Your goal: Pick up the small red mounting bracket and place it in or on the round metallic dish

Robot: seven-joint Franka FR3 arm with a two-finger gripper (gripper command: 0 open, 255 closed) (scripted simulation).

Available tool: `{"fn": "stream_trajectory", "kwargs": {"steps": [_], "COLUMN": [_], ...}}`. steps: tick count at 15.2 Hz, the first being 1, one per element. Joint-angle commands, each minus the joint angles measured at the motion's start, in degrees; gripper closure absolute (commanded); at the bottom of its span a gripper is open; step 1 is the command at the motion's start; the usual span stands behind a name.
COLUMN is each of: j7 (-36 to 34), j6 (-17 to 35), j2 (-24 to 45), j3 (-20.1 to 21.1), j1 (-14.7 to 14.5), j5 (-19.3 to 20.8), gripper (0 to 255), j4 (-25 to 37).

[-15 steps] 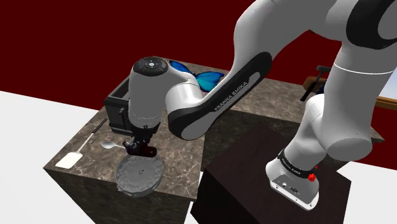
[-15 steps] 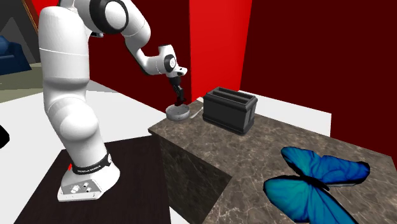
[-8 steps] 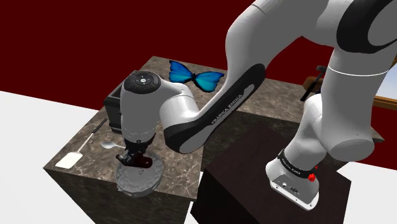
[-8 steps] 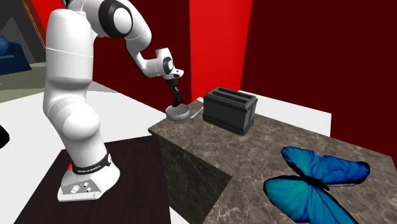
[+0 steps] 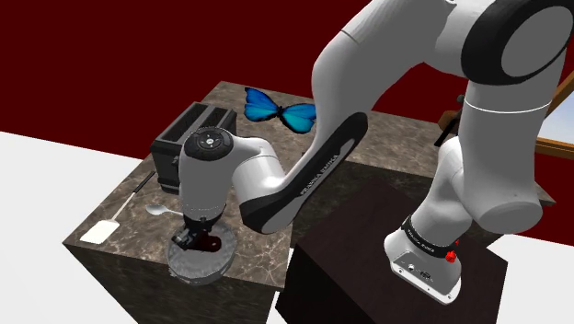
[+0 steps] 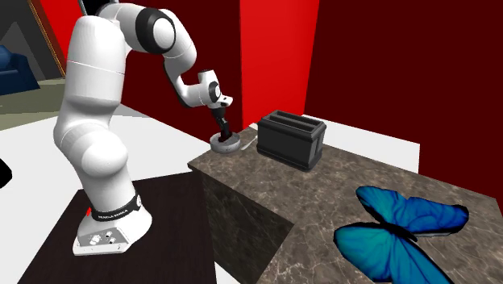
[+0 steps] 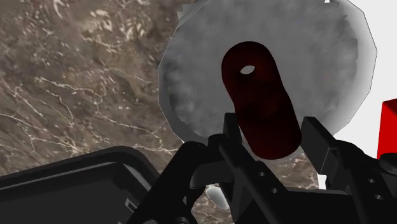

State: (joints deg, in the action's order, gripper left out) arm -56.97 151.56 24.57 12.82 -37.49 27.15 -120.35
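The dark red mounting bracket (image 7: 261, 95), a rounded strip with a hole near its far end, is clasped between my black fingers. My gripper (image 7: 273, 137) is shut on it right over the round grey dish (image 7: 191, 76). In the shoulder view the gripper (image 5: 195, 237) hangs low over the dish (image 5: 184, 267) at the counter's near corner, with the bracket (image 5: 209, 245) just above the dish's inside. The second exterior view has the gripper (image 6: 225, 131) pointing down into the dish (image 6: 230, 146). I cannot tell whether the bracket touches the dish.
A black toaster (image 5: 189, 133) stands just behind the dish on the marble counter (image 5: 120, 198). A white spoon (image 5: 158, 211) and a white spatula (image 5: 97, 230) lie beside the dish. A blue butterfly (image 5: 281, 109) rests at the counter's far side. The dark stand (image 5: 368, 239) adjoins the counter.
The arm has lowered the gripper and the bracket down towards the dish, with the wrist dropping nearer to the counter. The dish, toaster and utensils have stayed in place.
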Motion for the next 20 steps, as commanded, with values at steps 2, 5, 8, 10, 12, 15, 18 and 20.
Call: {"fn": "stream_trajectory", "kwargs": {"steps": [2, 5, 8, 10, 12, 15, 18, 20], "j7": [-0.94, -0.94, -0.94, -0.94, -0.94, -0.94, 1.26, 1.89], "j6": [1.4, 1.4, 1.4, 1.4, 1.4, 1.4, -2.09, -3.06], "j2": [1.84, 1.84, 1.84, 1.84, 1.84, 1.84, -3.58, -4.97], "j3": [-0.87, -0.88, -0.88, -0.88, -0.88, -0.88, 1.47, 2.01], "j1": [-0.52, -0.53, -0.53, -0.53, -0.53, -0.53, 0.77, 1.04], "j5": [1.19, 1.19, 1.19, 1.19, 1.19, 1.19, -1.95, -2.87], "gripper": [255, 255, 255, 0, 0, 0, 0, 0], "j4": [0.43, 0.43, 0.43, 0.42, 0.42, 0.42, -1.38, -1.73]}}
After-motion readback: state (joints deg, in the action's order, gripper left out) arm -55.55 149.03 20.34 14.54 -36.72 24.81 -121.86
